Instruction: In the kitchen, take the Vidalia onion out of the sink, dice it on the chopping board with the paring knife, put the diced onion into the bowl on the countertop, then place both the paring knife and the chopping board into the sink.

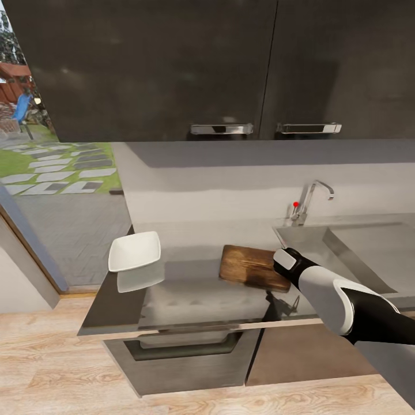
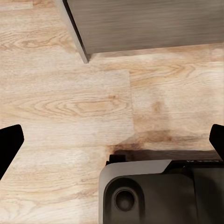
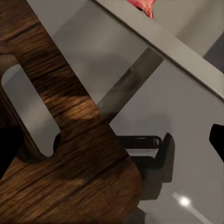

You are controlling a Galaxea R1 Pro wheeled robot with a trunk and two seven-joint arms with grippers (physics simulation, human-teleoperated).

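You had the chopping board (image 1: 253, 267) lying flat on the worktop (image 1: 190, 294), just beside the drainboard edge of the sink (image 1: 369, 248), with the white bowl (image 1: 134, 251) well apart from it toward the worktop's far-left end. No onion pieces could be made out on the board or in the bowl, so the dicing stage could not be judged done; the board was plainly not yet in the sink. A sliver of red (image 3: 142, 7) showed past the sink's raised rim in the right wrist view, which may have been the onion, though too little of it showed to be sure.

Your right gripper (image 1: 282, 260) was over the board's sink-side end. In the right wrist view its jaws stood spread wide, gripping nothing, with the board's rounded corner and oval handle hole (image 3: 28, 112) between them, nearer one finger (image 3: 9, 149) than the other.

Your left gripper (image 2: 112, 140) hung low with jaws apart over the wooden floor (image 2: 70, 102), holding nothing, away from everything the task needed.
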